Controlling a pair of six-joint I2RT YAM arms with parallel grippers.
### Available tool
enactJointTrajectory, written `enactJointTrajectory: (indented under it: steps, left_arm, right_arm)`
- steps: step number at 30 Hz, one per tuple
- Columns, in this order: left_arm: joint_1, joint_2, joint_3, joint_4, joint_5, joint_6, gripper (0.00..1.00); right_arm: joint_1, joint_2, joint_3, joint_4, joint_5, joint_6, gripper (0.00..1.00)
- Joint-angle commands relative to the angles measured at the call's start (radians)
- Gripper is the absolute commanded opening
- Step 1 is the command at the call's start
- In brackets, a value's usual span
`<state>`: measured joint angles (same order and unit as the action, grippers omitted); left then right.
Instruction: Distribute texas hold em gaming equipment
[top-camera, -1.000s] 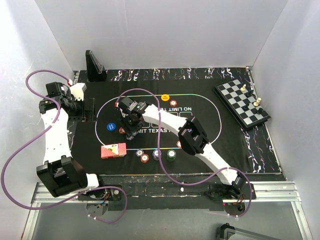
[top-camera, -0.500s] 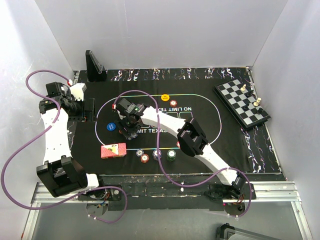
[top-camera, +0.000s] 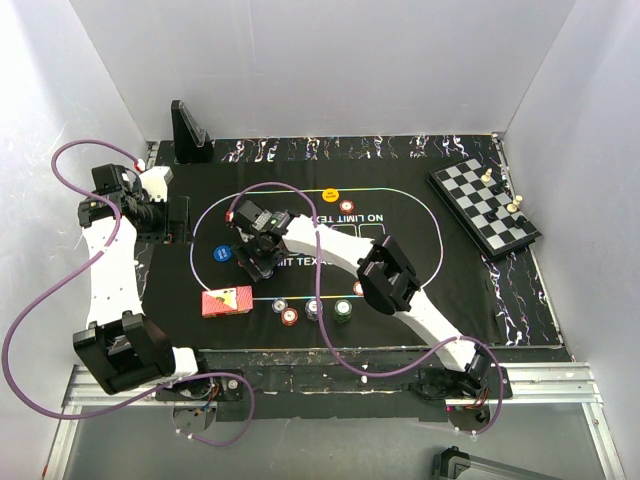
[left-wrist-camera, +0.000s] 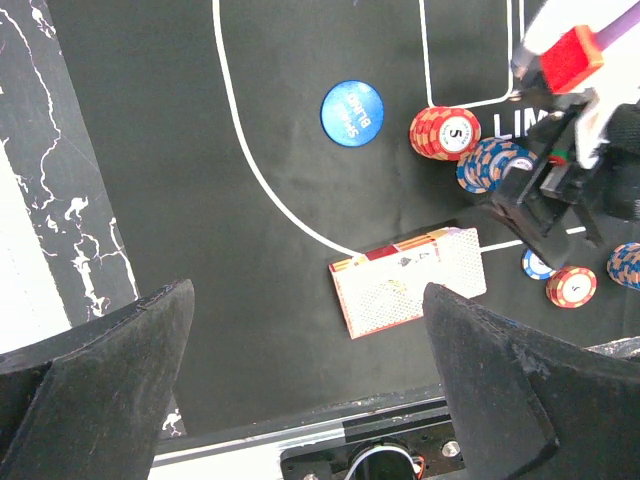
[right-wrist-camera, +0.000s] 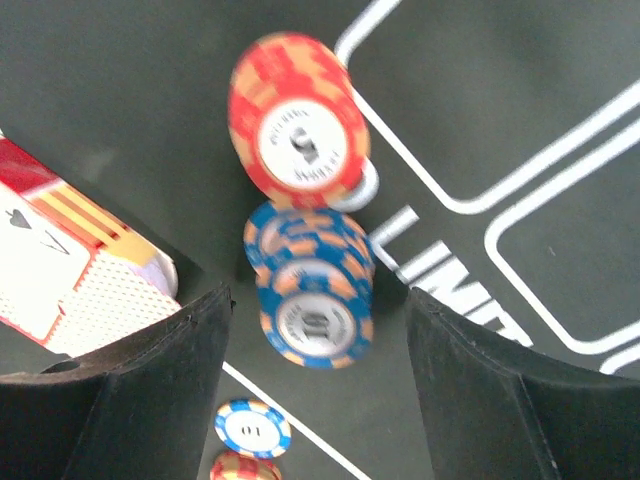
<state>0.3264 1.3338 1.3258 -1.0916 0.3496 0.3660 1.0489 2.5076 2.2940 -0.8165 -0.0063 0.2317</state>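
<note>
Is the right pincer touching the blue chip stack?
Apart. Right wrist view: dark mat shows between the blue chip stack and each finger of the right pincer.

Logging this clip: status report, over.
Left gripper open, empty. Right gripper open astride blue chip stack, no contact. Red chip stack adjacent, card deck near.

The top view looks steeply down from above the desk's (top-camera: 520, 300) near edge and takes in its whole surface. The left wrist view looks down from high near the left edge. The right wrist view hangs close over the blue chip stack (right-wrist-camera: 312, 290). Both wrist views share that stack, the card deck (left-wrist-camera: 410, 280) and the red chip stack (left-wrist-camera: 446, 133).
</note>
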Motion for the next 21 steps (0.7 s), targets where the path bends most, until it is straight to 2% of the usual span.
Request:
enactJointTrajectory:
  steps: [1, 8, 16, 21]
  left_arm:
    - [0.007, -0.027, 0.018, -0.002, -0.004, 0.005, 1.0]
    - [0.007, -0.044, 0.021, -0.004, -0.008, 0.004, 1.0]
    - [0.005, -0.061, 0.013, -0.008, -0.009, 0.005, 1.0]
    - [0.007, -0.062, 0.015, -0.01, -0.011, 0.005, 1.0]
  right_arm:
    - [-0.029, -0.2, -0.112, 0.01, 0.071, -0.003, 0.79]
    - [-0.024, -0.352, -0.313, 0.048, 0.045, -0.003, 0.86]
    - [0.054, -0.475, -0.623, 0.163, -0.037, -0.006, 0.8]
    - [0.092, -0.471, -0.656, 0.18, -0.049, -0.002, 0.8]
